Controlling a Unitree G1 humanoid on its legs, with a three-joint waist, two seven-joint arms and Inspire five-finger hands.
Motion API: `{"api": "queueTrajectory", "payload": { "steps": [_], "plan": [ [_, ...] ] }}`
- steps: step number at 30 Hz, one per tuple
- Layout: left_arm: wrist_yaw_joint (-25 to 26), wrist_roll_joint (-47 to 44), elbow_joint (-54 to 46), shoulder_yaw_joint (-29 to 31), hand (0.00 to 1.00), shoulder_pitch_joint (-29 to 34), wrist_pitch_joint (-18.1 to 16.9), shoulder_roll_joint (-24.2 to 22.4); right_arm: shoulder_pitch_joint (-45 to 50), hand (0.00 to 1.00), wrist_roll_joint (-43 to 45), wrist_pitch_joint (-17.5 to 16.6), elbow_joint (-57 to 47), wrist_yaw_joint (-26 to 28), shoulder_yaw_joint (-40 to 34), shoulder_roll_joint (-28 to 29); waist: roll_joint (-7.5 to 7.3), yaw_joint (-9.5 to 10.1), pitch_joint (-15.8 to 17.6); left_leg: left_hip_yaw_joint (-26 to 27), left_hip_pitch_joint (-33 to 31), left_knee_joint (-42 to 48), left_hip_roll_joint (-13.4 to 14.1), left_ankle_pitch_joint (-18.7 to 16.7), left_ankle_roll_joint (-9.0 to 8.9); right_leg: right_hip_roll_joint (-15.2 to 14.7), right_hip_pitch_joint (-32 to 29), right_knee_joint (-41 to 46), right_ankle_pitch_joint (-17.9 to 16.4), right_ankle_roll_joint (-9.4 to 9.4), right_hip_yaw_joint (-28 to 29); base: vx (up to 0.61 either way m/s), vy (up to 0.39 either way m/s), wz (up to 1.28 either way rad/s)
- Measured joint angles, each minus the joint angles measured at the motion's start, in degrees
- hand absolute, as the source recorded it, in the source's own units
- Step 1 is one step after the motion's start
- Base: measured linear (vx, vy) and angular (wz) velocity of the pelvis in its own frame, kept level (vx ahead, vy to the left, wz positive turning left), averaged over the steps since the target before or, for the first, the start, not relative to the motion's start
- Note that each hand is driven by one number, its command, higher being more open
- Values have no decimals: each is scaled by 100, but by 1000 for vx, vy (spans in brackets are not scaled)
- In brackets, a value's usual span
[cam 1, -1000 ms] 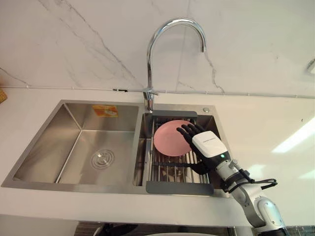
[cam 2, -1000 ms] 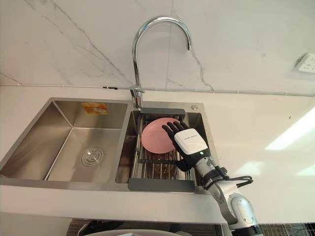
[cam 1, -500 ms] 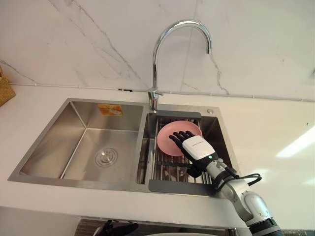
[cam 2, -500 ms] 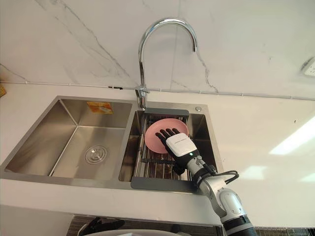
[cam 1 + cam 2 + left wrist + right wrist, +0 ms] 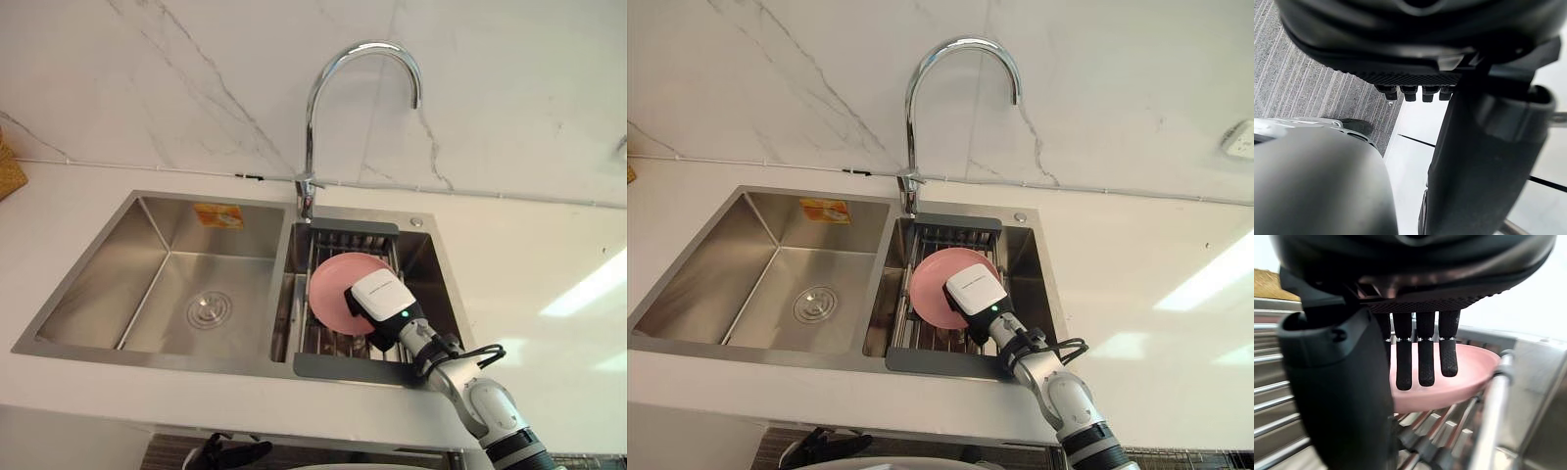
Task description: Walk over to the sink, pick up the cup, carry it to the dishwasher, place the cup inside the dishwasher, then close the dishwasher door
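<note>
White marble counter (image 5: pixel 549 255) holds a steel double sink (image 5: pixel 167 284) with a tall curved tap (image 5: pixel 312 108). A grey drying rack (image 5: pixel 343 367) sits in the right basin, and a shallow pink dish (image 5: pixel 328 284) rests on it. The right hand (image 5: pixel 377 296) lies over the dish, fingers (image 5: pixel 1425 357) straight inside its rim. The left hand (image 5: pixel 230 453) hangs below the counter edge; its grip cannot be told.

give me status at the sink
Right hand open, fingers over pink dish. Dish on rack in sink, right basin, not lifted. Left hand idle, down low. Nothing in the way.
</note>
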Motion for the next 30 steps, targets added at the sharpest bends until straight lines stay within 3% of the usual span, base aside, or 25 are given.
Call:
{"api": "queueTrajectory", "payload": {
  "steps": [7, 16, 19, 27, 30],
  "plan": [
    [79, -2, 42, 3, 100, 9, -168, -15, 3, 0, -85, 32, 29, -263, -1, 23, 42, 10, 27, 25, -14, -5, 19, 19, -15, 26, -28, 0, -9, 12, 30, 0, 0, 0],
    [135, -1, 149, 52, 100, 13, -272, -69, 134, 0, 549, 31, -87, -440, -111, -62, 126, -8, 79, 27, -21, -4, 25, 18, -17, 38, -36, 3, 1, -3, 43, 0, 0, 0],
    [154, -6, 148, 52, 100, 10, -271, -94, 227, 0, 1352, 55, -98, -439, -294, -69, 198, -7, 124, 26, -21, 1, 31, 17, -18, 45, -35, 9, 1, -3, 48, 0, 0, 0],
    [200, -161, 110, 56, 100, 1, -194, -152, 288, 0, 4342, 516, -299, -232, -397, -108, 375, -82, 177, 24, -21, 37, 68, 24, -42, 81, -35, 2, -4, 4, 72, 0, 0, 0],
    [202, -226, 23, 57, 100, -25, -85, -268, 133, 0, 5721, 1385, -267, -218, -1519, 595, 456, -67, 137, 20, -24, 37, 77, 37, -57, 86, -35, 0, -4, -3, 69, 0, 0, 0]
  ]
}}
